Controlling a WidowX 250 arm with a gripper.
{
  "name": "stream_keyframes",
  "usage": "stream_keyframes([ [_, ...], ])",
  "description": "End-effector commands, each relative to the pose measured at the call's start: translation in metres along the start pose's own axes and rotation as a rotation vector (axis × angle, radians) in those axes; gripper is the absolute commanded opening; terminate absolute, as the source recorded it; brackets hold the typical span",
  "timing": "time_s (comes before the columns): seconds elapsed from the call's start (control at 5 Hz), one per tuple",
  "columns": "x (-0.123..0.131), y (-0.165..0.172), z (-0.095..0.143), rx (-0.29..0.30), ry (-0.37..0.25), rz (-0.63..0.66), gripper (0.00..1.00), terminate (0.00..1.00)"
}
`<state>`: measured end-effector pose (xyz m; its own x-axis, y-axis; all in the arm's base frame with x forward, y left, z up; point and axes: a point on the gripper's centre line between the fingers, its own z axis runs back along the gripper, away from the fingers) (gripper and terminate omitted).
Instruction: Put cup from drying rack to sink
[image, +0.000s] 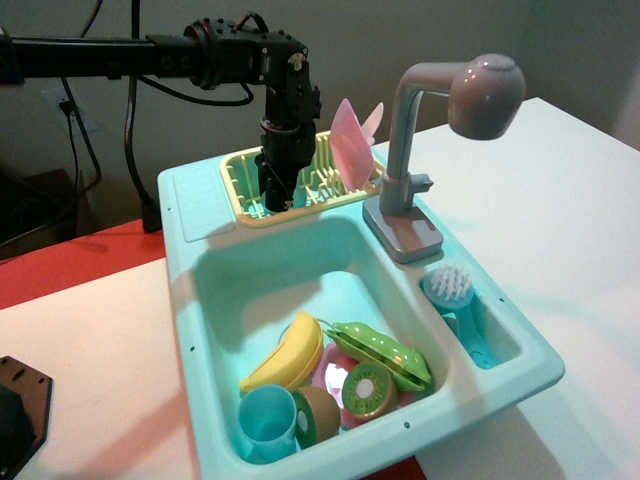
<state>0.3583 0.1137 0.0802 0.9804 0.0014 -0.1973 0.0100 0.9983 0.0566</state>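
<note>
Glossy plastic sink (200, 300), smooth plastic drying rack (240, 170)

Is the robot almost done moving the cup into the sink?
Not yet, it's near the start. The end effector is down inside the drying rack, where a bit of light blue, probably the cup, shows beside it. I can't tell if it is gripped. Lifting it out and carrying it to the sink is left. The blue cup in the basin is a different one.
</note>
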Motion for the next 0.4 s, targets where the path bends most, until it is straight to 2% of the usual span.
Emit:
stream_keyframes([
  [0.0, -0.0048, 0.0008, 0.0288, 0.019, -0.078, 0.022, 0.00, 0.00],
  [0.2, -0.0063, 0.0010, 0.0326, 0.017, -0.089, 0.017, 0.00, 0.00],
])
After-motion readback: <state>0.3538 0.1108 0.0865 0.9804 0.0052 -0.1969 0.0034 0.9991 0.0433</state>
